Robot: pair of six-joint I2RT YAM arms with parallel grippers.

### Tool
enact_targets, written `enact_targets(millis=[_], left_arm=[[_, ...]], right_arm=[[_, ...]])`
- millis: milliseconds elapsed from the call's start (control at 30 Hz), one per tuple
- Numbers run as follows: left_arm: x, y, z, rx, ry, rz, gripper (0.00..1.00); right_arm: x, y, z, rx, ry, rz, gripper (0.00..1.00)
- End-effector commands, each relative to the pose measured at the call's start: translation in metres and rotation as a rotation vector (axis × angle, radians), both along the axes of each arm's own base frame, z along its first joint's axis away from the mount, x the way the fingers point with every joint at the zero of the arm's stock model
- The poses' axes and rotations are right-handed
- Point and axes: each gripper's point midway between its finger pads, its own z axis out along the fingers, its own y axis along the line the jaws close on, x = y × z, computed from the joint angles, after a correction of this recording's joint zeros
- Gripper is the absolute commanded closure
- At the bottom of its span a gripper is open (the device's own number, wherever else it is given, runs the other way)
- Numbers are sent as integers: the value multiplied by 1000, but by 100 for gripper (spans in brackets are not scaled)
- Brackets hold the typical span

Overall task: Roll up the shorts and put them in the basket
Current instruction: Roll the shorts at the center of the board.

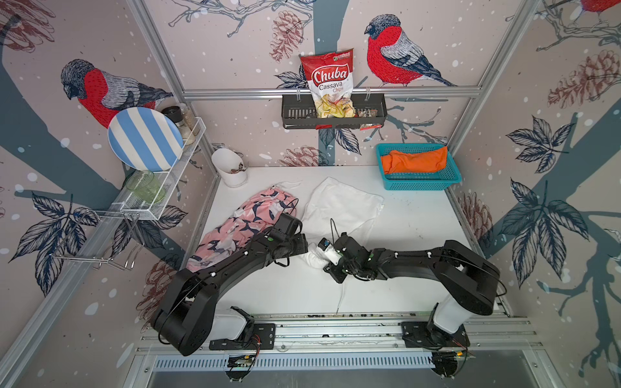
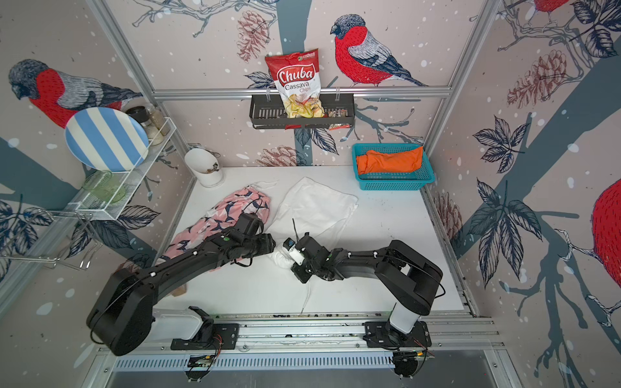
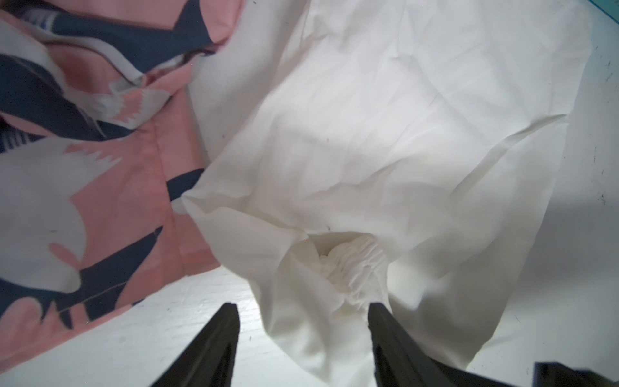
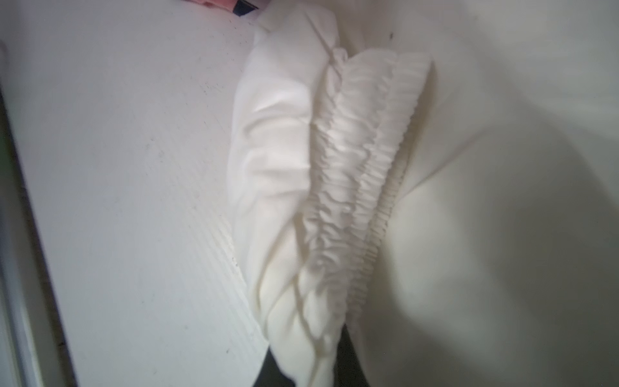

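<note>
The white shorts lie spread on the middle of the table, and the waist end is bunched into a small roll near the front. My right gripper is shut on that gathered elastic waistband. My left gripper meets the roll from the left. Its fingers stand open, with white cloth lying loose between them. The pink shorts with navy and white shapes lie crumpled at the left, partly under my left arm. The orange shorts sit rolled in the teal basket.
A white cup stands at the back left corner of the table. A wire rack with a striped plate and a green glass hangs on the left wall. A dark shelf with a chips bag hangs on the back wall.
</note>
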Motion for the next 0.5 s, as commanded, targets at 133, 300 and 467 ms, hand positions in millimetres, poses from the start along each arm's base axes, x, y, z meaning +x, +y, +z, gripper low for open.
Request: enact_targets(millis=[133, 300, 467], left_arm=[[-4, -8, 7, -12, -2, -36, 33], [1, -36, 9, -28, -9, -88, 33], [21, -48, -6, 30, -3, -102, 38]], right_arm=[[-13, -2, 17, 351, 635, -110, 100], [4, -20, 5, 398, 814, -241, 100], [11, -34, -11, 367, 838, -318, 100]])
